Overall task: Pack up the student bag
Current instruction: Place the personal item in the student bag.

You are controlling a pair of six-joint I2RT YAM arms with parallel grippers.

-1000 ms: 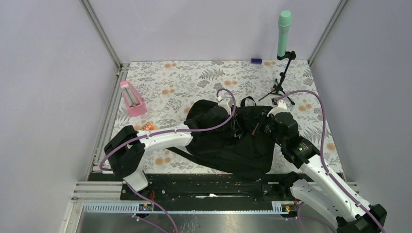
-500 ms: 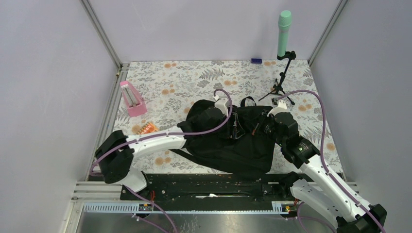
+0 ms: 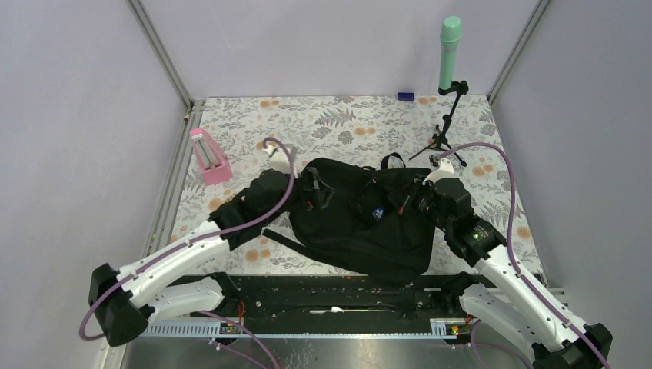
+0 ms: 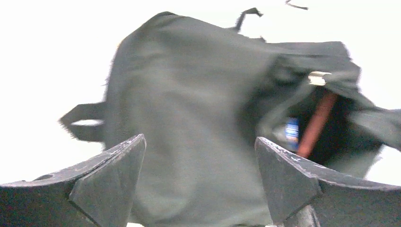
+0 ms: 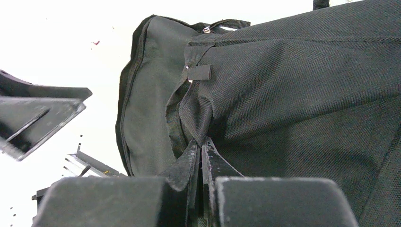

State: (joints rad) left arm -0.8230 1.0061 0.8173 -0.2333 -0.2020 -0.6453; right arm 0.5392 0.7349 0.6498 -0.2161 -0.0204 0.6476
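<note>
The student bag, black and soft, lies in the middle of the floral table. Its mouth gapes toward the right, and a blue-and-white item and a reddish stick show inside. My left gripper hovers open over the bag's left part, its fingers spread wide with nothing between them. My right gripper is shut on a fold of the bag's fabric at the mouth's edge. The bag's straps trail toward the near edge.
A pink holder stands at the left of the table. A mint-green cylinder sits on a small black tripod at the back right. A small blue object lies by the back wall. Metal posts frame the table.
My left gripper has opened and drawn back to the left, out of the bag's mouth. A blue-and-white item now shows inside. The right gripper has kept its hold.
</note>
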